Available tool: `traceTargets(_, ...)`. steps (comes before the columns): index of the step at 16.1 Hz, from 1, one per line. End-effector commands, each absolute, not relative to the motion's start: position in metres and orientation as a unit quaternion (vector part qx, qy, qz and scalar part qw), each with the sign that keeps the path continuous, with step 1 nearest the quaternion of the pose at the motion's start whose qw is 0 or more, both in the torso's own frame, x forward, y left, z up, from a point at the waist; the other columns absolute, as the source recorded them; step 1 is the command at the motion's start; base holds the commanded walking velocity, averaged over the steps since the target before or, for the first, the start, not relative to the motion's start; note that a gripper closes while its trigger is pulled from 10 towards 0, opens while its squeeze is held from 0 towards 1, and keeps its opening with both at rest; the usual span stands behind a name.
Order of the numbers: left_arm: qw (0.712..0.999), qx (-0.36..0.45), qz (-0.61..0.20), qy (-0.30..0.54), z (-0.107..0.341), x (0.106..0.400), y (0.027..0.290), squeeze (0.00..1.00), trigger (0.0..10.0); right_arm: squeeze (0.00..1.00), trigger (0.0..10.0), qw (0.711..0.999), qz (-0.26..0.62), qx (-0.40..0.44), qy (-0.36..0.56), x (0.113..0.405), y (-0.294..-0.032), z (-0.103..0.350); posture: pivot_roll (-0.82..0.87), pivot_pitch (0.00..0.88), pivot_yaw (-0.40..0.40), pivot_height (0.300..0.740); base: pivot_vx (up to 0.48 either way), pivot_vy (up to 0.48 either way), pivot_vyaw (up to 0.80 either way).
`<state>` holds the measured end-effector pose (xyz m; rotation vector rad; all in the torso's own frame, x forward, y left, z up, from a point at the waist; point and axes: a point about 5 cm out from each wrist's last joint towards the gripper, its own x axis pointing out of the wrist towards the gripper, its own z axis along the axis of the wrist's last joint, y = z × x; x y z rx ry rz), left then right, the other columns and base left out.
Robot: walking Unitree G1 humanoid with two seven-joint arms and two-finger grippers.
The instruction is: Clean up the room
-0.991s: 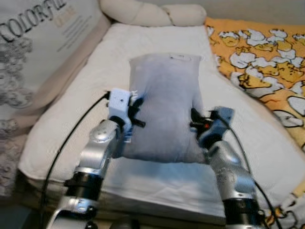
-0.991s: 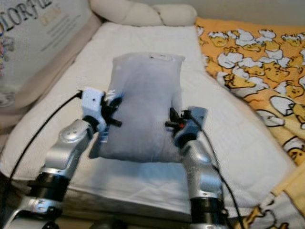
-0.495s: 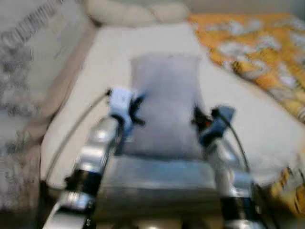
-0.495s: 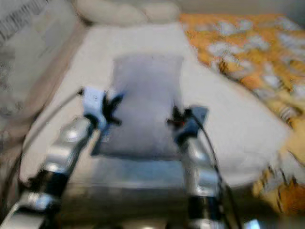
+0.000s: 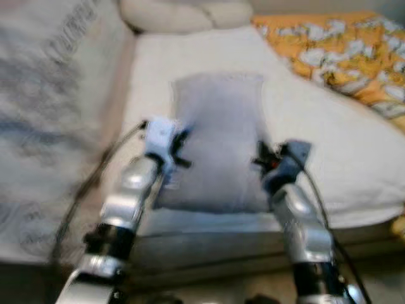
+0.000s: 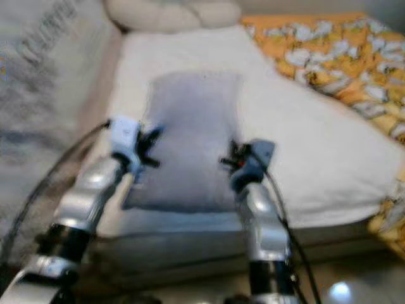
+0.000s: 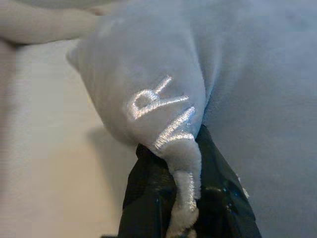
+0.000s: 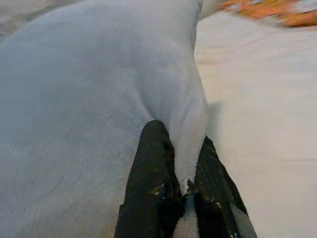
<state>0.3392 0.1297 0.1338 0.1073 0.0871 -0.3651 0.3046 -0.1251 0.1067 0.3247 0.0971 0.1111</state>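
Both arms reach forward, elbows bent. Left tool (image 7: pixel 181 198) pinches pillow (image 5: pixel 218 139) at its left edge, right tool (image 8: pixel 183 191) pinches the right edge. Pillow is held up over the bed (image 5: pixel 329 145).

Pale grey-blue rectangular plush pillow (image 6: pixel 190 136) held above the white-sheeted bed (image 6: pixel 304 158), view blurred. Left gripper (image 6: pixel 149 149) pinches its left edge, right gripper (image 6: pixel 229 159) its right edge. Orange duck-print blanket (image 6: pixel 329 57) lies at right, cream bolster cushion (image 6: pixel 171 14) at the head.
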Motion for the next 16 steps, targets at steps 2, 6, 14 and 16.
traceTargets(2, 0.983, 0.053, -0.178, 0.012, 0.1444, 0.3387, 0.1291, 0.0, 10.0, 0.0, 10.0, 0.984, 0.027, 0.169, 0.042, 0.3023, -0.1421, 0.1069, -0.05, 0.0, 0.043, 0.74, 0.0, 0.0, 0.0)
traceTargets(6, 0.982, 0.028, -0.185, 0.004, 0.1454, 0.3363, 0.1293, 0.0, 10.0, 0.0, 10.0, 0.982, 0.041, 0.178, 0.045, 0.3002, -0.1394, 0.1072, -0.05, 0.0, 0.04, 0.74, 0.0, 0.0, 0.0)
traceTargets(14, 0.98, 0.035, -0.197, 0.004, 0.1453, 0.3368, 0.1241, 0.0, 10.0, 0.0, 10.0, 0.98, 0.041, 0.186, 0.05, 0.3003, -0.1411, 0.1051, -0.05, 0.0, 0.042, 0.74, 0.227, 0.0, -0.13)
traceTargets(16, 0.98, 0.035, -0.197, 0.004, 0.1453, 0.3369, 0.124, 0.0, 10.0, 0.0, 10.0, 0.981, 0.041, 0.185, 0.05, 0.3003, -0.1411, 0.1048, -0.05, 0.0, 0.043, 0.74, 0.262, 0.0, -0.71)
